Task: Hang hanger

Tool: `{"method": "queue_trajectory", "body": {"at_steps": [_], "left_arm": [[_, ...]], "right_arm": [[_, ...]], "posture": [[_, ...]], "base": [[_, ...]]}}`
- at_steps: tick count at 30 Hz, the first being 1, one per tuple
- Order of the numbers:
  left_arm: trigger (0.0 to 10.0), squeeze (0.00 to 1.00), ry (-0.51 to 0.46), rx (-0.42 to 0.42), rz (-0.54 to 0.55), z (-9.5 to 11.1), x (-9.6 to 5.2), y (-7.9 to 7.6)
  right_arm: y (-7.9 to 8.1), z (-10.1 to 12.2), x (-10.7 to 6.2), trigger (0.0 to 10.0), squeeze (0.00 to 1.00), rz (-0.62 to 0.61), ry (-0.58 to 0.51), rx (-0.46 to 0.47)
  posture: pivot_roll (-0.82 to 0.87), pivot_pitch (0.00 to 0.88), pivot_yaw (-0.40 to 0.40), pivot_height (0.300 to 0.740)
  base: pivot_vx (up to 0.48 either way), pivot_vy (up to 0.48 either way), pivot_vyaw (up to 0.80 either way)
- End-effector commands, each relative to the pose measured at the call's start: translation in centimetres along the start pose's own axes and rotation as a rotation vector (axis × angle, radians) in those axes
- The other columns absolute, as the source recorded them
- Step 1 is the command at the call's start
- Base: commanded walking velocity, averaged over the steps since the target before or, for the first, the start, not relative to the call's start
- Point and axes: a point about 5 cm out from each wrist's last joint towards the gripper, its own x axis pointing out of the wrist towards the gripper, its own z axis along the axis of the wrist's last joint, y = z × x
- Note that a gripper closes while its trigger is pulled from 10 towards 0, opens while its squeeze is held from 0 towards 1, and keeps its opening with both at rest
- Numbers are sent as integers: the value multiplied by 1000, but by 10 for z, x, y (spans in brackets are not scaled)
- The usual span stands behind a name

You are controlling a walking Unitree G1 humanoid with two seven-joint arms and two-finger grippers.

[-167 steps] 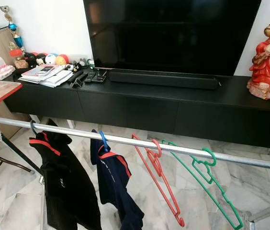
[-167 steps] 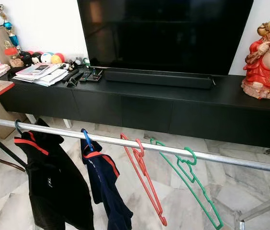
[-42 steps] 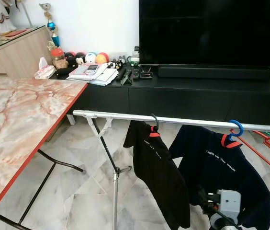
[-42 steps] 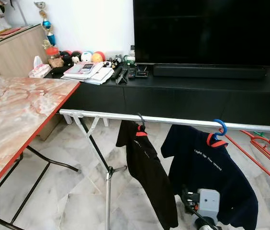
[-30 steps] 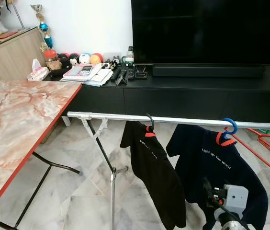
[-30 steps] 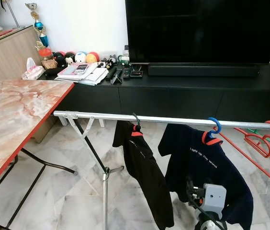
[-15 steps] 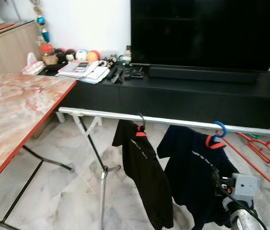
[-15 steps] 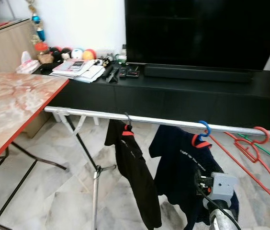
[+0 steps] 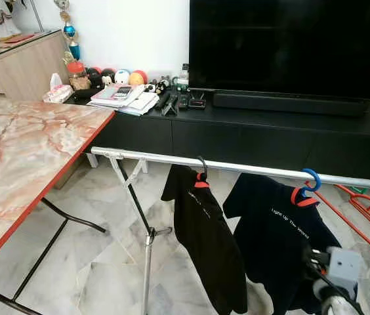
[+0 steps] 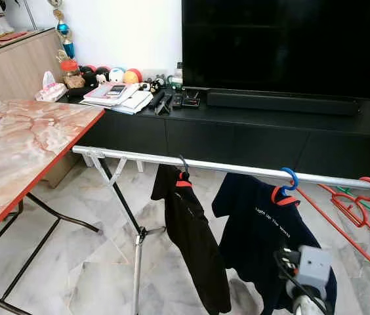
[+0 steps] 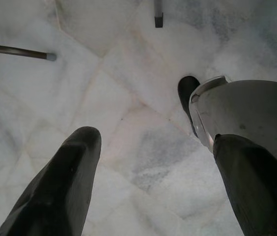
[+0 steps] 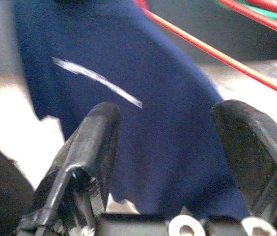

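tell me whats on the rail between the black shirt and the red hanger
The navy shirt on a blue hanger, seen in both eye views.

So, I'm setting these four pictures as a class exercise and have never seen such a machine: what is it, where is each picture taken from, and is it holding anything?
It is a walking humanoid robot with two arms, each ending in a two-fingered gripper. Two pictures come from its head cameras: they show a metal clothes rail carrying a black shirt and a navy T-shirt, with an empty red hanger further along, a marble table and a TV. The other two come from wrist cameras. The right gripper is open, empty, facing the navy T-shirt. The left gripper is open over the marble floor. Nothing is held.
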Motion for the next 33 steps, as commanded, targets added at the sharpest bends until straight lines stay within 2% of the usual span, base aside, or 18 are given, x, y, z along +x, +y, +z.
{"method": "queue_trajectory", "body": {"at_steps": [1, 4, 6, 14, 16, 20, 25, 33], "left_arm": [[10000, 0, 22, -14, 2, -4, -1, 2], [10000, 0, 26, -11, 1, -4, 0, 2], [10000, 0, 27, -12, 1, -4, 0, 2], [10000, 0, 25, -20, -3, -3, 0, 2], [10000, 0, 23, -20, -8, -2, 0, 2], [10000, 0, 20, -21, -11, -1, 0, 2], [10000, 0, 19, -25, -10, 0, 0, 2], [10000, 0, 23, -22, -13, -1, 0, 2]], "right_arm": [[-15, -4, -1, 10000, 0, -92, 28, -4], [-34, -6, -2, 10000, 0, -216, 51, 0], [-39, -5, 0, 10000, 0, -229, 56, -16], [-34, 0, 9, 10000, 0, -162, 72, 15], [-30, 4, 18, 10000, 0, -90, 97, 30], [-31, 5, 24, 10000, 0, -44, 141, 21], [-37, 7, 26, 10000, 0, -62, 148, 48], [-31, -5, 21, 10000, 0, -11, 211, 56]], "posture": [[-38, 0, 26, 740], [-34, 0, 31, 740], [-31, 0, 31, 740], [-26, 0, 29, 740], [-23, 0, 31, 740], [-18, 0, 30, 740], [-16, 0, 29, 740], [-17, 0, 30, 740]], "base": [[0, 0, 0], [0, 0, 0], [0, 0, 0], [0, 0, 0], [0, 0, 0], [0, 0, 0], [0, 0, 0], [0, 0, 0]]}}
